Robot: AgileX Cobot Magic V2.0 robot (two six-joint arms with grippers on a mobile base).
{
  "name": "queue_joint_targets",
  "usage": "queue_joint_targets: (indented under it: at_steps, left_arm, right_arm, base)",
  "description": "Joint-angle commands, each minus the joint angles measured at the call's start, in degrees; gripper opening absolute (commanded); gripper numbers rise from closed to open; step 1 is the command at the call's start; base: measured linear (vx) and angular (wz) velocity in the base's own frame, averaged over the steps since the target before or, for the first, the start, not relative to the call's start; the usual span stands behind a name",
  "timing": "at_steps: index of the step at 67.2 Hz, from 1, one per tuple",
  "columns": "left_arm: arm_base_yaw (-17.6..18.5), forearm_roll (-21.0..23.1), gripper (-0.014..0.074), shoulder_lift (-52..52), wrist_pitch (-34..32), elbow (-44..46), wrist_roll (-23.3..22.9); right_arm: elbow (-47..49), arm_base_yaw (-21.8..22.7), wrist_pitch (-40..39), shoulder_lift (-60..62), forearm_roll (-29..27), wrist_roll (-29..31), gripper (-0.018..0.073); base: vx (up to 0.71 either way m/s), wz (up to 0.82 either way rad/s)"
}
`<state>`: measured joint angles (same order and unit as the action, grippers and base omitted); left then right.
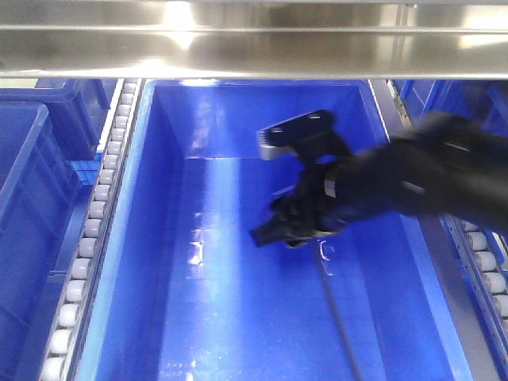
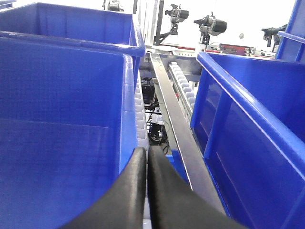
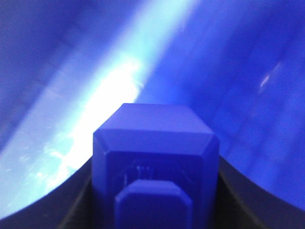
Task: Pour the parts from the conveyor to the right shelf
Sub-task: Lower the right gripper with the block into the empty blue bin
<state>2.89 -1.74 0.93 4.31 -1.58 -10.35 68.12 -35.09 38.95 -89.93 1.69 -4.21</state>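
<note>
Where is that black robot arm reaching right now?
In the front view, the black right arm comes in from the right side and its gripper hangs inside the large blue plastic bin, between the two roller tracks.

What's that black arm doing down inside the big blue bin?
The robot's right arm reaches into a large blue bin that sits between roller tracks, and its right gripper hangs low over the floor of it. No loose parts show in the bin. The right wrist camera shows a blue block between the fingers. The left gripper is shut, waiting between two other blue bins.
</note>
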Motion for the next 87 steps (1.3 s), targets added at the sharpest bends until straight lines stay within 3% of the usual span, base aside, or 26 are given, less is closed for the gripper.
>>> queue_joint_targets:
  at_steps: [1, 19, 43, 50, 74, 87]
  left_arm:
    - [0.16, 0.49, -0.0006, 0.4, -4.31, -1.23, -0.25]
    - [0.16, 0.49, -0.0006, 0.4, -4.31, -1.23, -0.25]
    - [0.16, 0.49, -0.0006, 0.4, -4.31, -1.23, -0.25]
    - [0.16, 0.49, -0.0006, 0.4, -4.31, -1.23, -0.25]
    - [0.16, 0.49, -0.0006, 0.4, -4.31, -1.23, -0.25]
    - [0.16, 0.49, -0.0006, 0.4, -4.31, -1.23, -0.25]
  right_arm:
    - [6.13, 0.02, 0.81, -2.71, 0.61, -0.28, 0.0031]
    - [16.97, 0.02, 8.03, -13.52, 0.61, -4.14, 0.0046]
    - [25.62, 0.02, 17.65, -23.44, 0.77, -4.14, 0.0094]
    - [26.42, 0.02, 17.81, -24.58, 0.77, -5.67, 0.0156]
    - [26.64, 0.02, 18.05, -26.2, 4.5, -8.34, 0.0511]
    - [26.64, 0.02, 17.85, -25.01, 7.14, -8.7, 0.0595]
  base:
    - [0.0, 0.0]
    - [0.0, 0.0]
    - [0.0, 0.0]
    - [0.0, 0.0]
    - [0.0, 0.0]
    - [0.0, 0.0]
